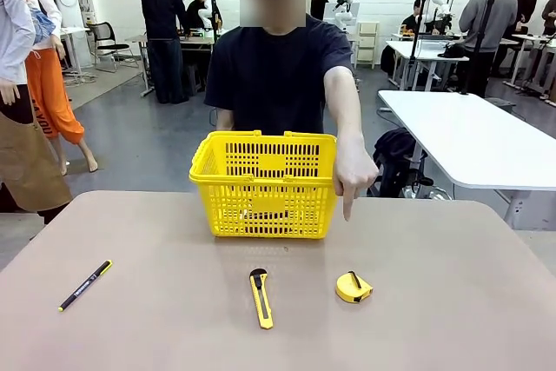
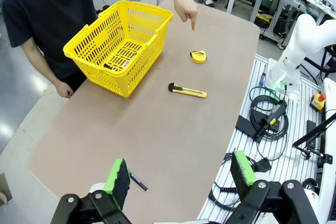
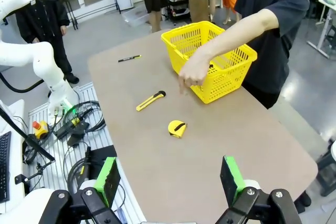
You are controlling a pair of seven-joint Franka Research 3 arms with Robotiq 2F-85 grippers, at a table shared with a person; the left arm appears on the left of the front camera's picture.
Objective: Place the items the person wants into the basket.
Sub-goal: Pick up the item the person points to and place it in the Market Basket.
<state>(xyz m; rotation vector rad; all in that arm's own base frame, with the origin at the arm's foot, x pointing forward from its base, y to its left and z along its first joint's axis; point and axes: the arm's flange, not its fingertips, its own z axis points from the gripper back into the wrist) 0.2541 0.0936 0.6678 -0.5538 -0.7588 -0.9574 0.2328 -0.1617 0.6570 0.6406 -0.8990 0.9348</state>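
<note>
Now the person's hand (image 1: 354,182) points down at the small round yellow tape measure (image 1: 354,288), which sits on the brown table (image 1: 156,241) at 5 o'clock from the big yellow plastic basket (image 1: 263,184). It lies at 12 o'clock from the right gripper (image 3: 168,174), likely the nearer arm. That one and the left gripper (image 2: 180,171) both have fingers spread apart, empty.

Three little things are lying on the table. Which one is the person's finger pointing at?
The round yellow tape measure. The person's hand points down closest to it. The long yellow knife lies in the middle, and the black pen is far off.
</note>
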